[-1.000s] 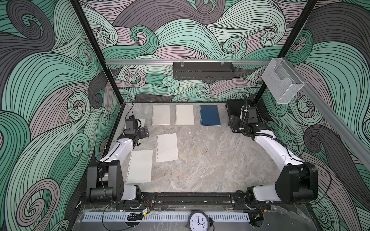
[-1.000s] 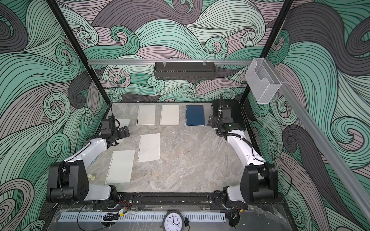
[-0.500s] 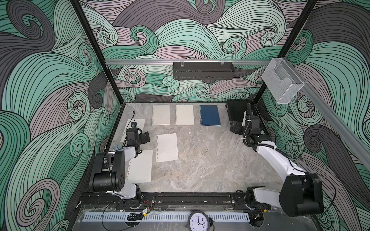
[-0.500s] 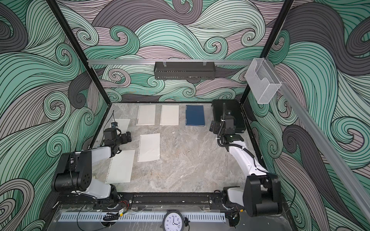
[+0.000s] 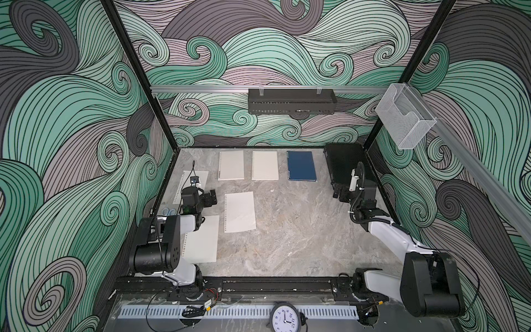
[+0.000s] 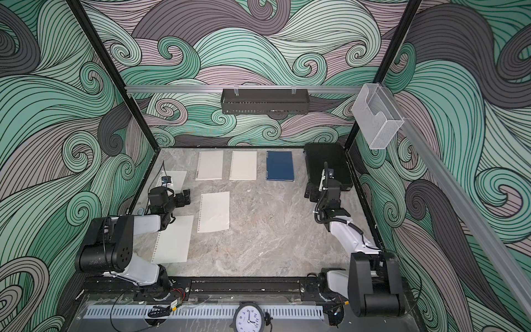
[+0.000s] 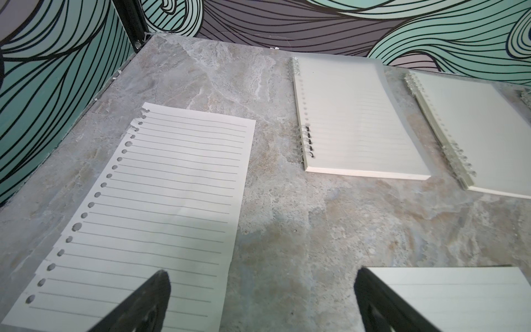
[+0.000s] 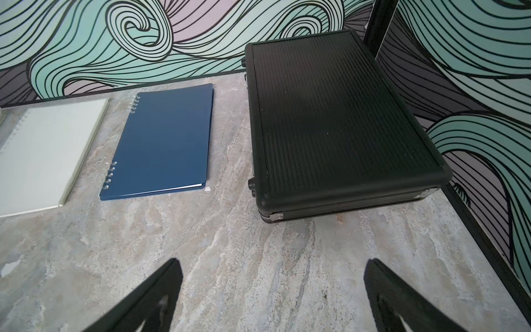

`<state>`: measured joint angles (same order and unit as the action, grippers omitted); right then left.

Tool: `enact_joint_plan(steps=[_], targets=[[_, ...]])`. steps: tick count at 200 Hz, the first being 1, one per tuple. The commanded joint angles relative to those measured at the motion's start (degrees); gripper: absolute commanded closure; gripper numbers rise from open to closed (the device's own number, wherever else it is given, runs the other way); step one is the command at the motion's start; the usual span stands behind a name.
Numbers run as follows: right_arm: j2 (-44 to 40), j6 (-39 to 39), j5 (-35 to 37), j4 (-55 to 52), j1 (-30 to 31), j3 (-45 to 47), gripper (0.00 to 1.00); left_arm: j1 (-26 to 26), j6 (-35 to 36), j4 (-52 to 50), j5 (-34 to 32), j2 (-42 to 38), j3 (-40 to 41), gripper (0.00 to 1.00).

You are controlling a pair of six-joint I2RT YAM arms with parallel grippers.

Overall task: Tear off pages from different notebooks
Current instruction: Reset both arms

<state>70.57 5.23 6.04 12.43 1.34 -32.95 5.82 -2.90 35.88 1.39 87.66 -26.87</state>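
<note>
Marble table (image 5: 301,230): three notebooks (image 5: 265,169) along far edge; three loose pages (image 5: 240,212) toward left edge. Left fingers (image 7: 143,301), right fingers (image 8: 155,296): wide apart, empty. Advised: pin blue notebook (image 5: 301,169), peel sheet along spiral.

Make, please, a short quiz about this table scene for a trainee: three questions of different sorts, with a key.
1. True or false: the blue notebook lies open.
2. How many loose pages lie on the table? A one, B three, C five.
3. Fill in: the left gripper and the right gripper both stand ____ and hold nothing.
Key: 1 false; 2 B; 3 open.
</note>
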Motion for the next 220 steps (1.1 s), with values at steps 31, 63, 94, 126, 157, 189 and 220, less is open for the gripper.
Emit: enact_joint_plan(steps=[31, 63, 94, 126, 157, 189, 220], targets=[[8.5, -5.5, -6.3, 34.0, -2.2, 13.1, 0.01, -0.4, 0.9, 0.6, 1.2, -0.3, -0.9, 0.01], [19.2, -7.4, -14.7, 41.3, -2.9, 10.8, 0.01, -0.4, 0.9, 0.3, 1.2, -0.3, -1.0, 0.01], [18.7, -8.1, -15.7, 37.0, -3.0, 9.6, 0.01, -0.4, 0.9, 0.3, 1.2, -0.4, -1.0, 0.01], [17.2, -8.5, -15.6, 34.0, -2.9, 9.2, 0.01, -0.4, 0.9, 0.4, 1.2, -0.3, -1.0, 0.02], [17.1, -8.0, -14.0, 35.6, -2.6, 9.9, 0.01, -0.5, 0.9, 0.4, 1.2, -0.3, -1.1, 0.02], [17.0, -8.0, -13.9, 35.2, -2.7, 9.7, 0.01, -0.5, 0.9, 0.4, 1.2, -0.3, -0.9, 0.01], [17.0, -8.0, -14.0, 35.1, -2.7, 9.7, 0.01, -0.5, 0.9, 0.5, 1.2, -0.4, -1.0, 0.01]])
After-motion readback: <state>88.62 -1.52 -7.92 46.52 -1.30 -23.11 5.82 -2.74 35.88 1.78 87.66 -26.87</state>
